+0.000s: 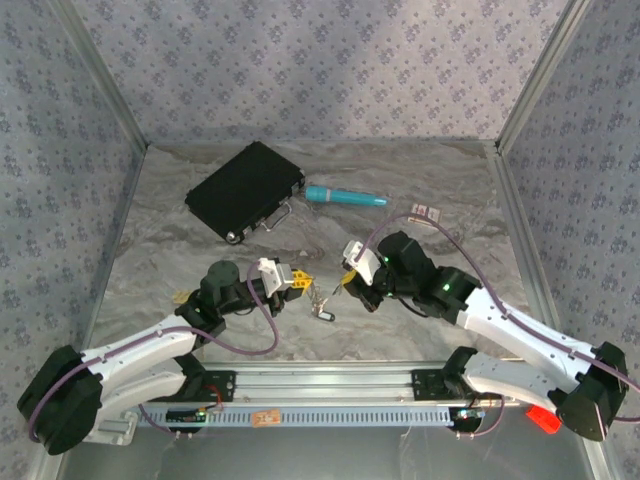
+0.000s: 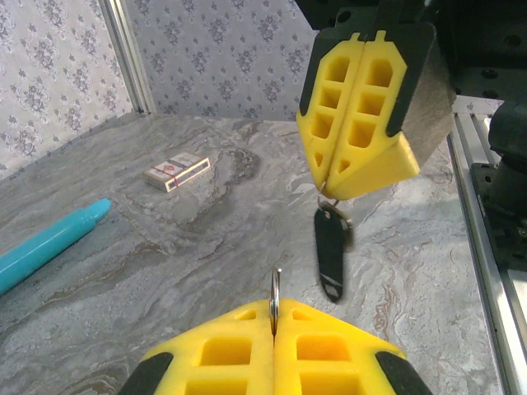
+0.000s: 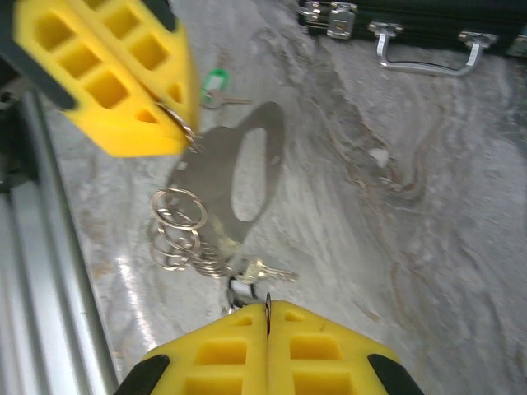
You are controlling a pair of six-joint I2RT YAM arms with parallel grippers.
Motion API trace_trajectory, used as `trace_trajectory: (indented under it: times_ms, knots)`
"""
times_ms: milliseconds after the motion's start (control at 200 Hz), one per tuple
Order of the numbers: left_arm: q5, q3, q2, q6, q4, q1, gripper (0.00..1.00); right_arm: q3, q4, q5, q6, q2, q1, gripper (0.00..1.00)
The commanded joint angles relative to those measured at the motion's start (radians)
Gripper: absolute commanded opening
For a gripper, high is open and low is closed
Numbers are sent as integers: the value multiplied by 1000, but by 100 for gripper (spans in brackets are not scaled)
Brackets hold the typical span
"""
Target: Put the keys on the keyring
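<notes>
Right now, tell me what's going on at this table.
Both arms are working on one silvery metal keyring with a short chain of rings, held up between them over the grey marbled table. The left claw is shut on one end, the right claw on the other. A black-headed key hangs below the right claw, with a small pale metal key near it. A green-headed key lies on the table apart from the bunch, not yet on the ring.
</notes>
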Motion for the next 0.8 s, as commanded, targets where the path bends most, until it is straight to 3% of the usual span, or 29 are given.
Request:
trace_trajectory:
  times_ms: [0, 275, 795]
  knots:
    - [33, 3, -15, 20, 24, -8, 0, 22, 37, -174, 40, 23, -22, 0]
    - [53, 15, -30, 72, -12, -7, 0, 68, 84, -342, 112, 115, -49, 0]
    - [61, 18, -30, 87, -17, -10, 0, 106, 136, -391, 133, 198, -57, 0]
